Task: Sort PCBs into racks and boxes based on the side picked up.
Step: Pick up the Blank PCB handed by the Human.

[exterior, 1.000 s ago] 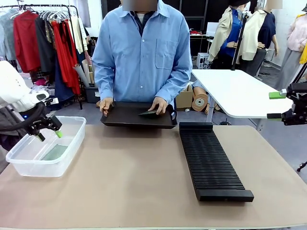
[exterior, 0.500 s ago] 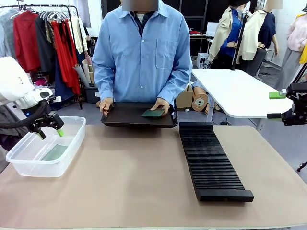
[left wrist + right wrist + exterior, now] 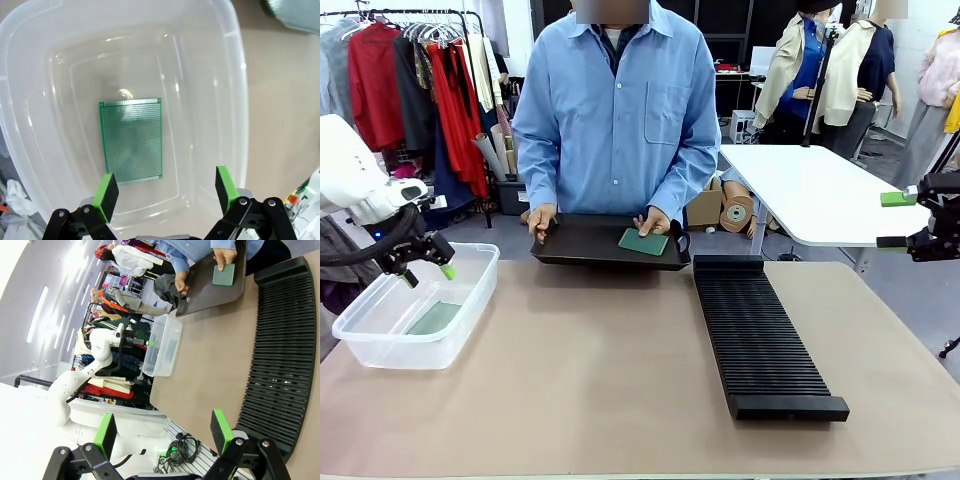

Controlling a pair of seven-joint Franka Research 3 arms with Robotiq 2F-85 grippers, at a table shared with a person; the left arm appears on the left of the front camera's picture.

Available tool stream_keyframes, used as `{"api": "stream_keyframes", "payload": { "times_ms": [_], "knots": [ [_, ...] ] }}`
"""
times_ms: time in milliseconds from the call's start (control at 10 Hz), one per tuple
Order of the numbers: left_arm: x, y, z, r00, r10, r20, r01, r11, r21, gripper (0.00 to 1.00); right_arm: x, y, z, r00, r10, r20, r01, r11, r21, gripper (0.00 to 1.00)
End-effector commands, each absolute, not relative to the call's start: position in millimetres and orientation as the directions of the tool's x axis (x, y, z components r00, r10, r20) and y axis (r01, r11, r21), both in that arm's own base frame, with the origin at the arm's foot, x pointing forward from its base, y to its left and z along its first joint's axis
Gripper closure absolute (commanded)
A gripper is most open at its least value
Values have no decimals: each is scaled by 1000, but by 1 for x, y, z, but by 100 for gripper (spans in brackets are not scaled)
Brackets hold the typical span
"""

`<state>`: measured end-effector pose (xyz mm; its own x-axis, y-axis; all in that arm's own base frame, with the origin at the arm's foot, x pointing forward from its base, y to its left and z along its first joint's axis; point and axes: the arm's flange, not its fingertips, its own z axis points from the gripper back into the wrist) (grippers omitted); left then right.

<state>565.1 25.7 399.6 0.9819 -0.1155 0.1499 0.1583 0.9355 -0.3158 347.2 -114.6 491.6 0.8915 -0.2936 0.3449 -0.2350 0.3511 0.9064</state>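
Note:
A green PCB (image 3: 643, 241) lies flat on the black tray (image 3: 580, 250) at the far edge, with the person's hand (image 3: 652, 221) touching its far side. Another PCB (image 3: 131, 140) lies flat on the bottom of the clear box (image 3: 380, 345) at the left. My left gripper (image 3: 427, 273) hangs open over the box (image 3: 220, 100), nothing between its fingers. The long black ribbed rack (image 3: 757, 335) lies right of centre with no board in its slots. My right gripper (image 3: 896, 220) stands open, high at the right edge, away from the rack (image 3: 285, 355).
The person stands at the far side with both hands on the tray. A white table (image 3: 820, 195) stands behind on the right. A clothes rail (image 3: 410, 80) is at the back left. Bare tan tabletop (image 3: 590, 370) lies between box and rack.
The person has laid the PCB flat on the tray; it was tilted on edge a second ago. My left gripper has risen slightly over the box. The right arm has not moved.

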Motion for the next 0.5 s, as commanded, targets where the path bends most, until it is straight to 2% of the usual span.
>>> {"api": "stream_keyframes", "payload": {
  "times_ms": [0,300,400],
  "knots": [
    [553,35,418,968,-122,219,207,880,-428,0,347,-115,494,889,-294,350,-245,341,908,0],
    [546,50,439,940,-108,324,298,724,-622,0,347,-115,494,889,-294,350,-245,341,908,0],
    [543,54,440,927,-115,358,347,629,-696,0,347,-115,494,889,-294,350,-245,341,908,0]
  ]
}}
